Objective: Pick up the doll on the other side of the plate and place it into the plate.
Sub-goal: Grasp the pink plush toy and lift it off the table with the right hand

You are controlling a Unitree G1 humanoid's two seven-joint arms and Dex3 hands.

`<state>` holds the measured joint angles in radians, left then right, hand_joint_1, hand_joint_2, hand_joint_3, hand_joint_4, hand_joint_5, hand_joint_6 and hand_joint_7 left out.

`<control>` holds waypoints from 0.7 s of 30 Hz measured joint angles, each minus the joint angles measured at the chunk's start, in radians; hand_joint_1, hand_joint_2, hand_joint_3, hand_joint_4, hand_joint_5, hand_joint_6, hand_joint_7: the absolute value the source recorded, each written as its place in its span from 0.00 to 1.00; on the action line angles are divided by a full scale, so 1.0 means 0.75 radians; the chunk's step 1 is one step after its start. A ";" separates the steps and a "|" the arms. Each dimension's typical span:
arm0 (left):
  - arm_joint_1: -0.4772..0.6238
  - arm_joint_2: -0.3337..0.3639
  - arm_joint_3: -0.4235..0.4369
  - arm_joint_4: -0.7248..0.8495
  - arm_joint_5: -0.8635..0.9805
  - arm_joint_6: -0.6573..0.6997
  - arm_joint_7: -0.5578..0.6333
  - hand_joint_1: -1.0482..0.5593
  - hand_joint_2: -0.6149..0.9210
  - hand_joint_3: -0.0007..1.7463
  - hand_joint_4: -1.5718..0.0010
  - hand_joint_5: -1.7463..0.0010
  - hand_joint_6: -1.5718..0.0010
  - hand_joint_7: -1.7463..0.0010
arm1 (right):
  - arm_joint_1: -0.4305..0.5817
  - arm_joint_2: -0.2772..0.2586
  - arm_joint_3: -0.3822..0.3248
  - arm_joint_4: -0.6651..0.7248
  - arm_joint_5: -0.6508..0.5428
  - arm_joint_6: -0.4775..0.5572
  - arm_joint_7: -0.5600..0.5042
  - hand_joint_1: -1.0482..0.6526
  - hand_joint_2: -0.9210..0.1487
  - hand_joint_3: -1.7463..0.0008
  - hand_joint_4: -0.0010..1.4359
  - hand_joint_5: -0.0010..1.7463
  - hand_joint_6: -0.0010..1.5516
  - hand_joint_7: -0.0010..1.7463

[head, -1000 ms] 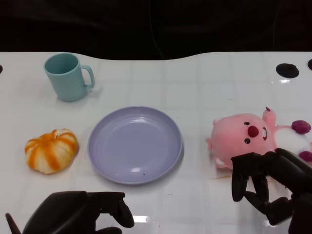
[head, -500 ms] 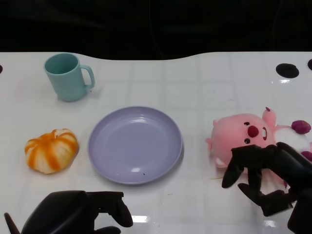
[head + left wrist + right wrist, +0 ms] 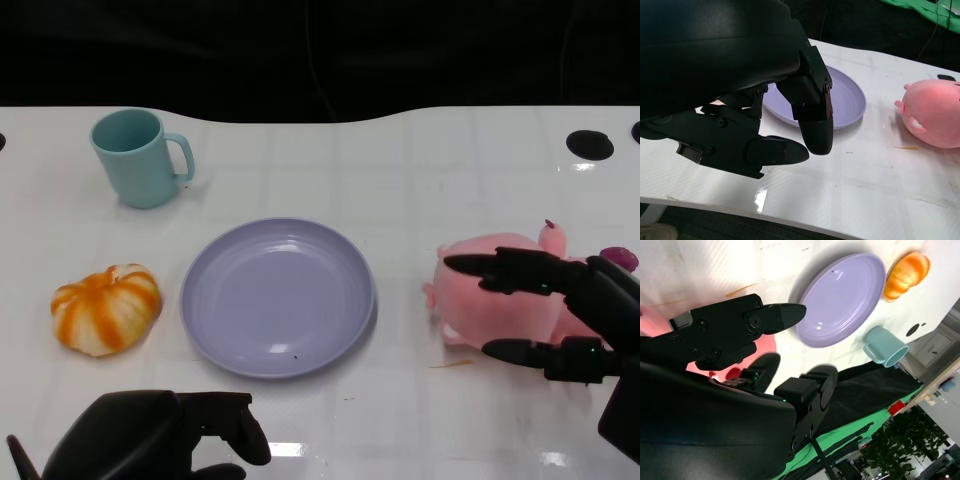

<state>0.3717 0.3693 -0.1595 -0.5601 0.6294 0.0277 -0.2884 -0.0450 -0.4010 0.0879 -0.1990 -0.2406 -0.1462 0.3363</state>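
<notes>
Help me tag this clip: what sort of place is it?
Probably an indoor robot test bench rather than a home: a glossy white table with a black backdrop, green sheeting beyond it, and staged props: purple plate, pink doll.

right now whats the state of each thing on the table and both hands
pink doll: lying on the table right of the plate, not lifted
right hand: fingers spread above the doll, not closed
purple plate: upright, nothing in it
teal mug: upright, handle toward the right
pumpkin toy: resting left of the plate
left hand: curled, holding nothing
</notes>
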 measured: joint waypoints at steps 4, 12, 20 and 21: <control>-0.002 0.000 -0.005 0.000 0.001 0.000 0.000 0.47 1.00 0.21 0.59 0.13 0.52 0.54 | -0.021 -0.048 -0.004 -0.012 -0.036 0.013 0.008 0.28 0.00 0.98 0.01 0.19 0.11 0.00; -0.002 0.000 -0.009 0.001 0.000 -0.001 0.000 0.47 1.00 0.21 0.58 0.14 0.51 0.53 | -0.121 -0.161 0.000 -0.084 -0.190 0.181 0.097 0.21 0.04 1.00 0.00 0.09 0.08 0.00; -0.001 0.002 -0.010 0.000 0.002 -0.002 0.000 0.47 1.00 0.20 0.58 0.13 0.51 0.53 | -0.259 -0.200 0.070 -0.063 -0.350 0.307 0.172 0.17 0.04 1.00 0.00 0.10 0.09 0.01; -0.001 0.002 -0.010 0.000 0.002 -0.001 0.000 0.47 1.00 0.20 0.58 0.13 0.51 0.53 | -0.272 -0.200 0.078 -0.051 -0.367 0.315 0.175 0.17 0.05 1.00 0.00 0.10 0.09 0.01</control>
<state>0.3710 0.3706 -0.1668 -0.5603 0.6308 0.0271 -0.2883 -0.2491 -0.5510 0.1462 -0.2376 -0.5158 0.0899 0.4673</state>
